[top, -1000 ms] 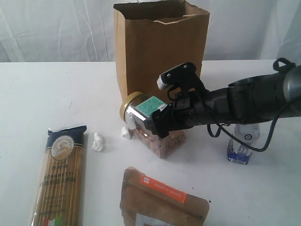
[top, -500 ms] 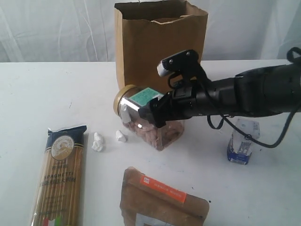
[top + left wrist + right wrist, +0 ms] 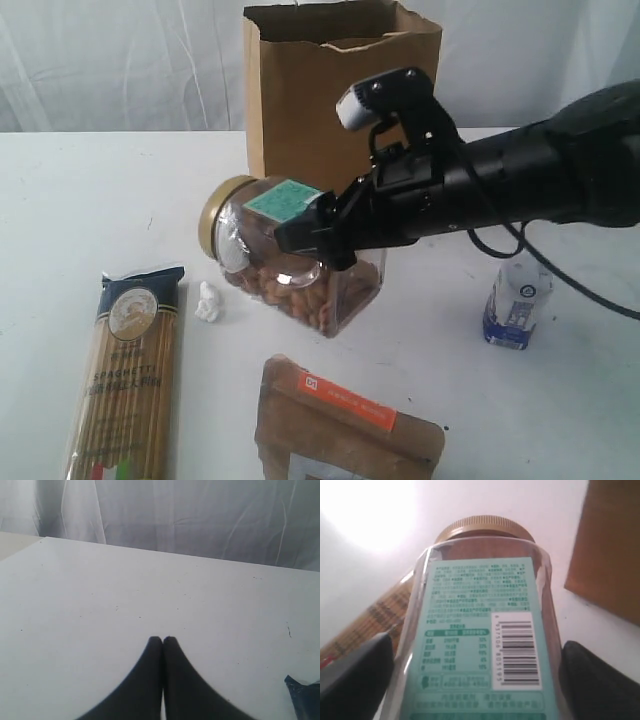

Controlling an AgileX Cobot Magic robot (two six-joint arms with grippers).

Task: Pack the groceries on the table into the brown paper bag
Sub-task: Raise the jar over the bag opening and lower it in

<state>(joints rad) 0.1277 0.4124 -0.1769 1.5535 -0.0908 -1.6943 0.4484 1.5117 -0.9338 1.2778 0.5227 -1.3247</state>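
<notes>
My right gripper [image 3: 322, 235] is shut on the gold-lidded clear nut jar [image 3: 285, 255], holding it tilted in the air in front of the brown paper bag [image 3: 340, 90], lid [image 3: 212, 212] pointing left. In the right wrist view the nut jar [image 3: 480, 640] with its green label fills the space between the two fingers [image 3: 592, 680]. The spaghetti packet [image 3: 125, 370] lies at the front left of the table [image 3: 90, 200]. The orange-labelled brown pouch [image 3: 340, 425] lies at the front centre. The small white-blue carton [image 3: 515, 305] stands right. My left gripper [image 3: 162, 641] hovers shut over bare table.
A small white crumpled lump [image 3: 208, 300] lies on the table left of the jar. A dark blue corner of a packet [image 3: 305, 697] shows at the edge of the left wrist view. White curtains hang behind the table.
The right gripper has lifted the nut jar off the table and carried it up and toward the left. One of the two white lumps is now hidden behind the jar.
</notes>
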